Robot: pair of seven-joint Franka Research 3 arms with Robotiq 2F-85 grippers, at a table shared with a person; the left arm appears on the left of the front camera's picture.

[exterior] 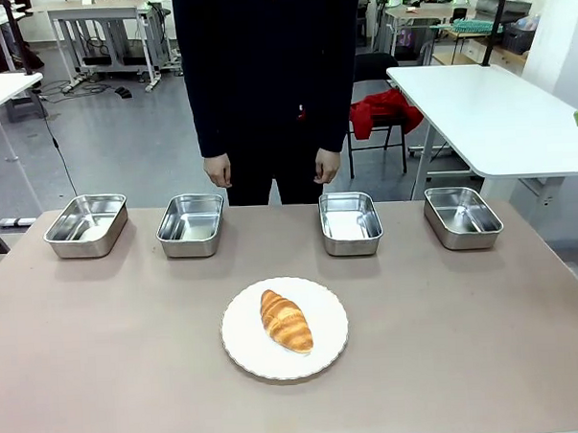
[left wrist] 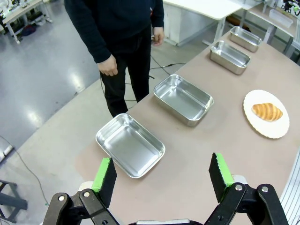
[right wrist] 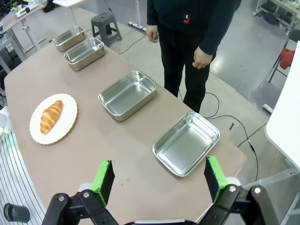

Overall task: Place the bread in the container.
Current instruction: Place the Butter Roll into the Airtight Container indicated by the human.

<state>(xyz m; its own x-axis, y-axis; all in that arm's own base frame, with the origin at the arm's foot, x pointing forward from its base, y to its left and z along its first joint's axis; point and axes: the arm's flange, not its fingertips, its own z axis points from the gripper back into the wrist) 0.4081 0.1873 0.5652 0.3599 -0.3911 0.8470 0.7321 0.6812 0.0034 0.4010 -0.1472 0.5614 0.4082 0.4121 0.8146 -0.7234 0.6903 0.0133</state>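
Note:
The bread (exterior: 286,320), a golden-brown croissant, lies on a round white plate (exterior: 247,353) in the middle of the table. Several identical shiny steel containers stand empty in a row along the far edge, from the leftmost (exterior: 86,225) to the rightmost (exterior: 462,217). My left gripper (left wrist: 162,173) hangs open above the table's left end, short of the nearest container (left wrist: 131,145), with the bread (left wrist: 267,111) far off. My right gripper (right wrist: 159,178) is open above the right end, near another container (right wrist: 186,143); the bread (right wrist: 51,116) lies well away. Neither gripper holds anything.
A person in dark clothes stands at the table's far edge, one hand (exterior: 218,170) and the other hand (exterior: 327,165) hanging at the sides. A white table (exterior: 495,112) stands beyond the right corner. Bare tabletop surrounds the plate.

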